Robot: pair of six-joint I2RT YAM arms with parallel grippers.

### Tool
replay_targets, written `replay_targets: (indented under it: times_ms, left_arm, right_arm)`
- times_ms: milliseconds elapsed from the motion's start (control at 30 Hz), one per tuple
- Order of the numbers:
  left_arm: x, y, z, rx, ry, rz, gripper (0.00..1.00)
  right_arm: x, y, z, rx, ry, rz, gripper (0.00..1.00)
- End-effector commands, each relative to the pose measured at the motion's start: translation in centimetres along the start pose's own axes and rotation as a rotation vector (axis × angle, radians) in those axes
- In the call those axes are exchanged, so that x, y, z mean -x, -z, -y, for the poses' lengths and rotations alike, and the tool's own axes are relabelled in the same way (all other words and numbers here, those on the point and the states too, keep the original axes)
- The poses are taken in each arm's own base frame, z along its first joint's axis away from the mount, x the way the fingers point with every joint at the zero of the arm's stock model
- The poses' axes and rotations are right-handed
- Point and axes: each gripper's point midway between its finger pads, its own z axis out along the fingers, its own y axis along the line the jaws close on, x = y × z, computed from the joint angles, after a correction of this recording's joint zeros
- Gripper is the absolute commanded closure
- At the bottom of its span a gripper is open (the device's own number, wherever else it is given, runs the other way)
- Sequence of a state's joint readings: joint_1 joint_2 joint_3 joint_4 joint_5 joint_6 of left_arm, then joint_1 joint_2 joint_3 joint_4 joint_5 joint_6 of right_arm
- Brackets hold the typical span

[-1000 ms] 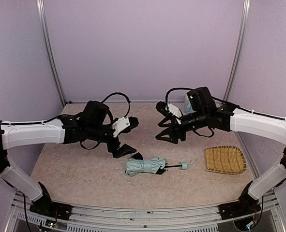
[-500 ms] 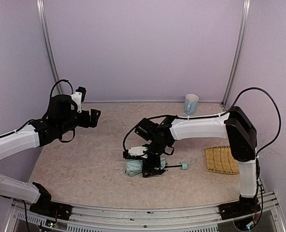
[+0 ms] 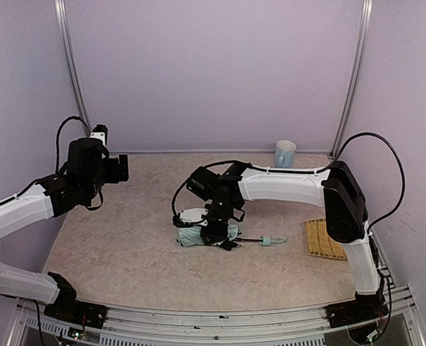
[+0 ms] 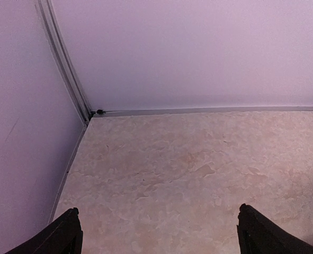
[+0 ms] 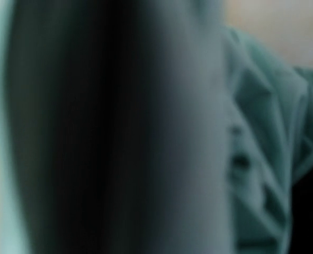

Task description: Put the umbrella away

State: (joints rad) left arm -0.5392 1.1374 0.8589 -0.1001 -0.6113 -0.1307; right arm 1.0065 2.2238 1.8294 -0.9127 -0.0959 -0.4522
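Where overhead shows right fingers (image 3: pixel 213 231) on umbrella (image 3: pixel 188 238), wrist view blurs it (grip unclear) | left fingers (image 4: pixel 66 236) wide apart

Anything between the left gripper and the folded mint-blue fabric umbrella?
Nothing: only bare beige tabletop separates the left gripper from the folded mint-blue fabric umbrella, seen in the top view.

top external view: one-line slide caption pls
Right gripper at the folded umbrella mid-table; left gripper open, raised at the left.
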Motion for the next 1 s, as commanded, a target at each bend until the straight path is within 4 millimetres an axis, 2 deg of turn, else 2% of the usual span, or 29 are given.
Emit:
replay_targets:
  times_ms: [0, 100, 167, 200, 233, 300, 367, 433, 500, 567, 633, 700, 867, 933, 967]
  left_arm:
    - [1.0, 1.2, -3.7, 0.173, 0.026, 0.051, 0.01]
    - [1.6, 2.3, -5.0, 0.212, 0.059, 0.093, 0.01]
    - [2.0, 3.0, -5.4, 0.207, 0.079, 0.122, 0.01]
    - [2.2, 3.2, -5.5, 0.202, 0.086, 0.133, 0.01]
    - [2.3, 3.4, -5.6, 0.198, 0.091, 0.141, 0.01]
    - [2.5, 3.7, -5.7, 0.19, 0.098, 0.155, 0.01]
    - [2.7, 3.9, -5.8, 0.192, 0.108, 0.165, 0.01]
    - [2.7, 4.0, -5.8, 0.187, 0.116, 0.167, 0.01]
    - [2.7, 3.8, -5.5, 0.172, 0.128, 0.168, 0.01]
    - [2.8, 3.7, -5.1, 0.155, 0.139, 0.167, 0.01]
    - [2.8, 3.4, -4.5, 0.134, 0.145, 0.166, 0.01]
    - [2.7, 3.1, -4.0, 0.119, 0.153, 0.164, 0.01]
    - [2.6, 2.5, -2.8, 0.094, 0.144, 0.143, 0.01]
    - [2.7, 2.5, -2.7, 0.11, 0.126, 0.139, 0.01]
    - [2.7, 2.4, -2.7, 0.124, 0.117, 0.138, 0.01]
  right_arm:
    - [7.8, 9.5, 4.2, -0.204, 0.044, 0.292, 0.97]
    - [12.6, 18.5, 6.9, -0.312, 0.038, 0.603, 0.98]
    - [14.8, 25.5, 7.3, -0.356, 0.059, 0.845, 1.0]
    - [15.9, 30.2, 7.3, -0.406, 0.088, 1.006, 1.0]
    - [16.0, 33.7, 6.9, -0.435, 0.11, 1.132, 1.0]
    - [14.9, 39.7, 5.2, -0.49, 0.176, 1.38, 1.0]
    - [12.5, 42.9, 3.5, -0.544, 0.21, 1.576, 1.0]
    - [10.1, 42.9, 2.6, -0.592, 0.218, 1.675, 1.0]
    - [8.7, 41.7, 2.9, -0.609, 0.181, 1.713, 1.0]
    - [7.8, 38.5, 3.7, -0.567, 0.124, 1.699, 1.0]
    - [6.6, 34.2, 4.2, -0.533, 0.082, 1.669, 1.0]
    - [5.3, 28.5, 4.5, -0.506, 0.038, 1.609, 1.0]
    - [2.2, 14.5, 6.2, -0.34, -0.236, 1.42, 1.0]
    - [1.4, 10.4, 6.4, -0.284, -0.289, 1.323, 1.0]
    - [1.0, 9.1, 6.5, -0.27, -0.311, 1.283, 1.0]
